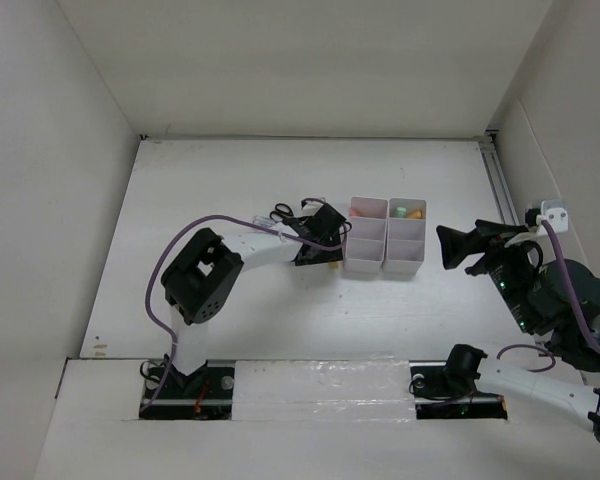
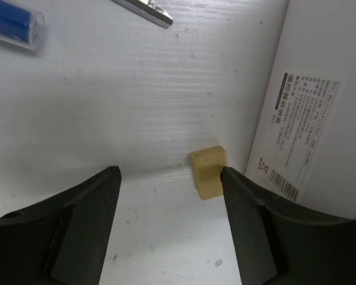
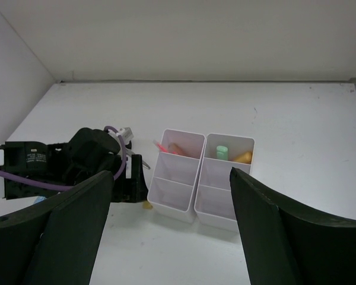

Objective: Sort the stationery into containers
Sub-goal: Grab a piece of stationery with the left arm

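The white six-compartment organiser (image 1: 385,262) stands mid-table. Its far left cell holds a thin red pen (image 3: 162,147). Its far right cell holds a green highlighter (image 3: 222,152) and an orange one (image 3: 244,157). My left gripper (image 2: 169,193) is open, low over the table against the organiser's labelled left wall (image 2: 308,113). A small yellow block (image 2: 209,173) lies between its fingers, close to the right finger. My right gripper (image 1: 448,247) is open and empty, raised to the right of the organiser. A blue clear-ended tube (image 2: 12,21) and a scissor blade (image 2: 147,10) lie beyond.
Black-handled scissors (image 1: 283,212) lie just left of the organiser, behind my left arm (image 3: 77,161). The yellow block also shows by the organiser's near left corner in the right wrist view (image 3: 147,205). White walls enclose the table on three sides.
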Motion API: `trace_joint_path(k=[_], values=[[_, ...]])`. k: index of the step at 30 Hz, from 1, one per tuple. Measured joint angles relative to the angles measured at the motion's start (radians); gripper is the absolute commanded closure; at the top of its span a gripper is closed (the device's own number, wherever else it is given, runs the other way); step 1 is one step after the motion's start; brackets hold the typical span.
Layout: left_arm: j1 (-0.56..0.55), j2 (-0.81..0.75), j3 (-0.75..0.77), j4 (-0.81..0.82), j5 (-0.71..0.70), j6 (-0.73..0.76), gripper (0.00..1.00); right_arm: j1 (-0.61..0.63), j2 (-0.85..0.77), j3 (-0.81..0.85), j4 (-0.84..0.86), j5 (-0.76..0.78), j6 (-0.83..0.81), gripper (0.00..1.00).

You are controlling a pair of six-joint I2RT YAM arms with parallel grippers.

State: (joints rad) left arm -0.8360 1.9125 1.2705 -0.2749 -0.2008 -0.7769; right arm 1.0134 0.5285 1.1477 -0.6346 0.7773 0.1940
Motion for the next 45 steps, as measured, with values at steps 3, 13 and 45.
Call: trace_joint_path(k=[3,13,45], values=[[-0.002,0.004,0.006,-0.003,-0.014,-0.004,0.35,0.000,0.000,-0.005,0.003,-0.002,0.000,0.15],[-0.002,0.007,0.007,0.001,-0.016,-0.008,0.35,0.000,0.000,-0.007,0.010,-0.008,-0.005,0.15],[-0.031,0.046,0.045,-0.002,-0.068,-0.018,0.50,0.000,-0.017,-0.019,0.014,-0.027,-0.019,0.16]])
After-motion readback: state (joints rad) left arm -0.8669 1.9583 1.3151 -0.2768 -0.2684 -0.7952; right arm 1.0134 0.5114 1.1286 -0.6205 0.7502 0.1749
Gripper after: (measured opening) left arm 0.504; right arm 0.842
